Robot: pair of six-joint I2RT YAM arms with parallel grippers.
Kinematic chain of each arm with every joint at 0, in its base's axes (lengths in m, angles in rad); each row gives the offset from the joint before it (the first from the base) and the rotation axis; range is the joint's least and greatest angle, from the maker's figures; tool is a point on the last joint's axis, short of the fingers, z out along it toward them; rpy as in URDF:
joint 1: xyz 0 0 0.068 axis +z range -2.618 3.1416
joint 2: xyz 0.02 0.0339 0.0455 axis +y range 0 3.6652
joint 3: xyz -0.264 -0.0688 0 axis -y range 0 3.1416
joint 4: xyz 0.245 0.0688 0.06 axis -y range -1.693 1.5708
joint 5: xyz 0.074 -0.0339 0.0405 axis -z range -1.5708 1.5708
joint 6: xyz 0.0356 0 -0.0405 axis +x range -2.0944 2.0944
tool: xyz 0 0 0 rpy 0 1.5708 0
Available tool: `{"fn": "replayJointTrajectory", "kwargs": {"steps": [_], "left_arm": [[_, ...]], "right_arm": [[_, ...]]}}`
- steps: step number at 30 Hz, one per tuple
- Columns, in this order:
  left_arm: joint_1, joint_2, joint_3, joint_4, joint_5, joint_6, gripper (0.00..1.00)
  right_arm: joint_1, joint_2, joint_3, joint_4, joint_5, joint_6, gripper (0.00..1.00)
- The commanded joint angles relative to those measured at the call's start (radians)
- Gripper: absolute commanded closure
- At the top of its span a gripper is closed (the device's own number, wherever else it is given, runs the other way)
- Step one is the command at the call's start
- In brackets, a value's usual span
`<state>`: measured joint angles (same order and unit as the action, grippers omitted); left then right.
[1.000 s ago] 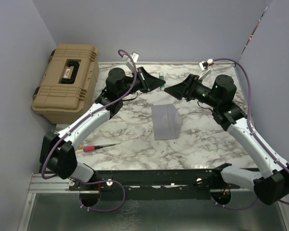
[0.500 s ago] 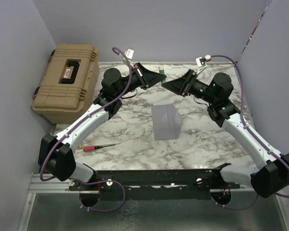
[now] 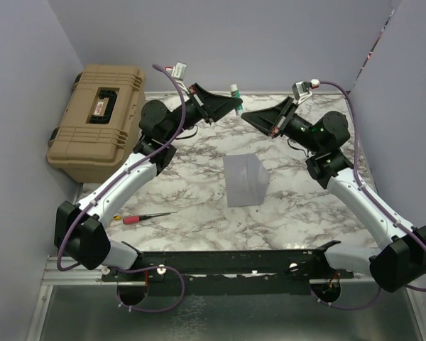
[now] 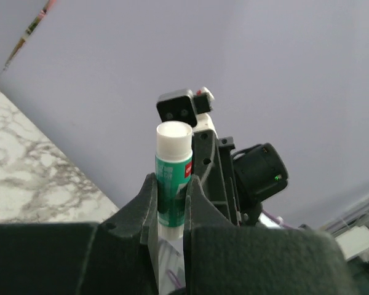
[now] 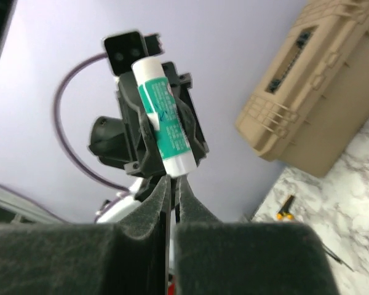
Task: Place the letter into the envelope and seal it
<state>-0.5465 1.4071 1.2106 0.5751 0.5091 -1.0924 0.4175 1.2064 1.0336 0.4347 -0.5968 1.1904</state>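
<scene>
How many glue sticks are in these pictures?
1. The glue stick is clamped in the left gripper, held in the air. No other shows, though the closed tan case could hide more.

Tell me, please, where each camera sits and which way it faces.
Top external: above and behind the arms, looking down on the table, the envelope and both raised arms.
Left wrist: on the left arm, looking up at the wall past the left gripper, which clamps a glue stick; the right arm beyond.
Right wrist: looking across past the right gripper at that glue stick, with the case behind.
All three views show the glue stick.
</scene>
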Motion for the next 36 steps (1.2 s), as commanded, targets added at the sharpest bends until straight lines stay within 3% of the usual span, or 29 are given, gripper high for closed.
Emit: {"fn": "replayJointTrajectory", "kwargs": {"steps": [1, 6, 8, 10, 12, 14, 16, 20, 25, 28, 36], "left_arm": [[-0.002, -0.037, 0.06, 0.106, 0.046, 0.01, 1.0], [-0.001, -0.036, 0.06, 0.208, -0.012, -0.029, 1.0], [-0.001, -0.039, 0.057, 0.222, -0.042, -0.04, 1.0], [-0.001, -0.041, 0.055, 0.225, -0.072, -0.058, 1.0], [-0.001, -0.044, 0.051, 0.225, -0.1, -0.078, 1.0], [-0.001, -0.047, 0.044, 0.224, -0.123, -0.11, 1.0], [-0.001, -0.048, 0.034, 0.225, -0.144, -0.14, 1.0], [-0.001, -0.04, 0.023, 0.225, -0.174, -0.19, 1.0], [-0.001, -0.035, 0.02, 0.224, -0.196, -0.22, 1.0], [-0.001, -0.026, 0.013, 0.223, -0.203, -0.228, 1.0], [0.0, -0.005, 0.025, 0.223, -0.197, -0.217, 1.0]], "right_arm": [[0.002, -0.002, 0.028, 0.198, 0.063, 0.269, 1.0], [0.002, 0.037, 0.015, 0.377, 0.139, 0.51, 1.0], [0.002, 0.058, 0.064, 0.379, 0.115, 0.494, 1.0], [0.003, 0.058, 0.121, 0.276, 0.088, 0.378, 0.97], [0.003, 0.043, 0.185, 0.136, 0.063, 0.162, 0.82], [0.01, 0.026, 0.238, -0.021, 0.07, -0.05, 0.6], [0.016, 0.017, 0.253, -0.073, 0.071, -0.188, 0.43], [0.031, 0.038, 0.293, -0.131, 0.04, -0.412, 0.3], [0.094, 0.073, 0.4, -0.36, 0.178, -0.684, 0.3], [0.13, 0.078, 0.428, -0.401, 0.241, -0.768, 0.33], [0.136, 0.113, 0.427, -0.332, 0.191, -0.688, 0.59]]}}
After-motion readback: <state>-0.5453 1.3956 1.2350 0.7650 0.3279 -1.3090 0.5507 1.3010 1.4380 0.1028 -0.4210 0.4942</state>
